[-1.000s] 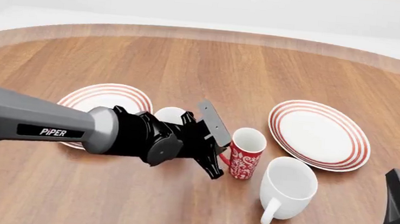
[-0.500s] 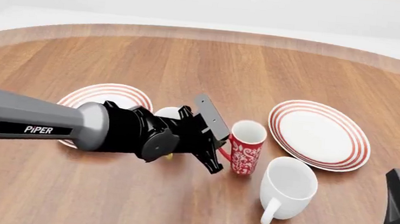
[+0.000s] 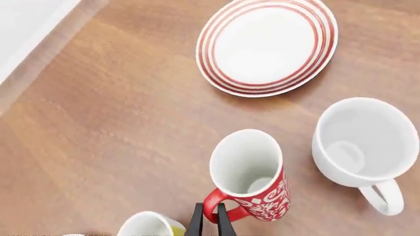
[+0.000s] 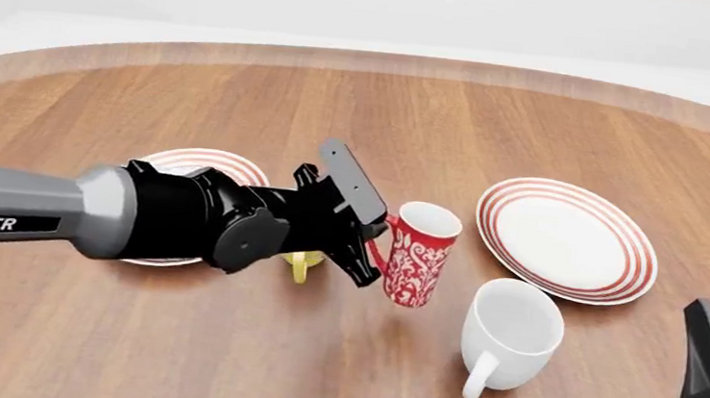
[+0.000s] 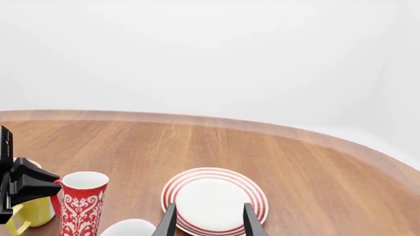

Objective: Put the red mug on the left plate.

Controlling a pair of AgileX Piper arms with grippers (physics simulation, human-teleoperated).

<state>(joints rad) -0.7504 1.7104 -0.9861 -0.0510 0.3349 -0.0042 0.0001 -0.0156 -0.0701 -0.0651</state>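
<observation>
The red mug (image 4: 418,253), with its white swirl pattern, hangs tilted just above the table near the middle. My left gripper (image 4: 374,242) is shut on its red handle (image 3: 220,206), and the thin fingers (image 3: 196,223) pinch the loop from both sides. The left plate (image 4: 204,159), white with red rings, lies behind my left arm and is mostly hidden by it. The mug is to the right of that plate, apart from it. My right gripper (image 5: 210,221) stands open and empty at the near right, far from the mug (image 5: 82,201).
A yellow mug (image 4: 302,264) sits under my left wrist, between the plate and the red mug. A larger white mug (image 4: 511,333) stands to the near right. The second ringed plate (image 4: 567,239) lies right of the middle.
The left gripper has carried the red mug up and to the left by its handle, tilting it. The yellow mug now shows beneath the wrist. The right arm stayed still.
</observation>
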